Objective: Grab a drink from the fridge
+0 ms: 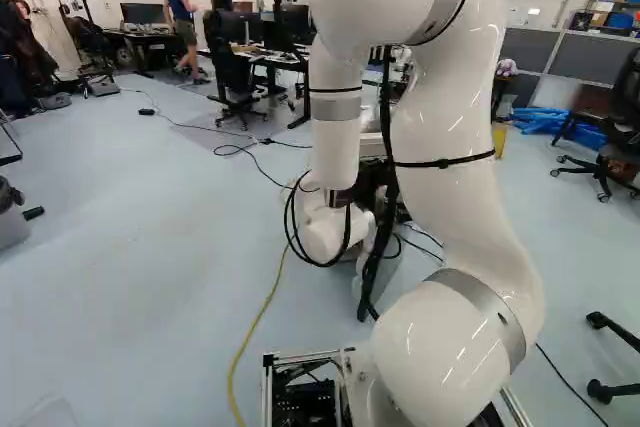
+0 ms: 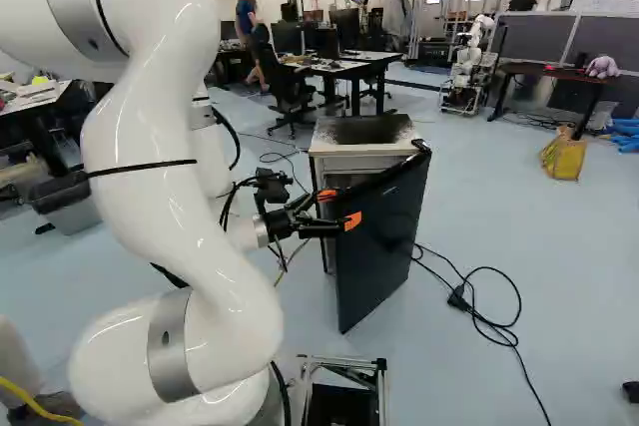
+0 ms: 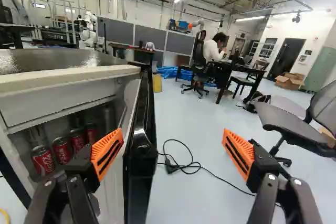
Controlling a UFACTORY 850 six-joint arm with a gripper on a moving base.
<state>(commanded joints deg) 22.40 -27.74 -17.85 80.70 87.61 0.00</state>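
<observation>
In the right base view my gripper (image 2: 339, 208) is at the free side of the black fridge door (image 2: 384, 241). The small fridge (image 2: 349, 160) stands behind the partly open door. Seen from the wrist, the gripper (image 3: 173, 150) is wide open, its orange pads far apart. The door's dark edge (image 3: 142, 156) shows between the fingers, closer to the finger on the fridge side; no grip on it shows. Several red cans, one of them the nearest can (image 3: 42, 160), stand on a shelf inside the fridge, beyond that same finger. Door contact cannot be told.
A black cable (image 2: 489, 321) lies on the floor beyond the door's outer side. An office chair (image 3: 294, 124) stands on that side too. Desks (image 2: 344, 67), a yellow bag (image 2: 564, 155) and another robot (image 2: 467, 67) are farther back. A yellow cable (image 1: 260, 317) crosses the floor near the base.
</observation>
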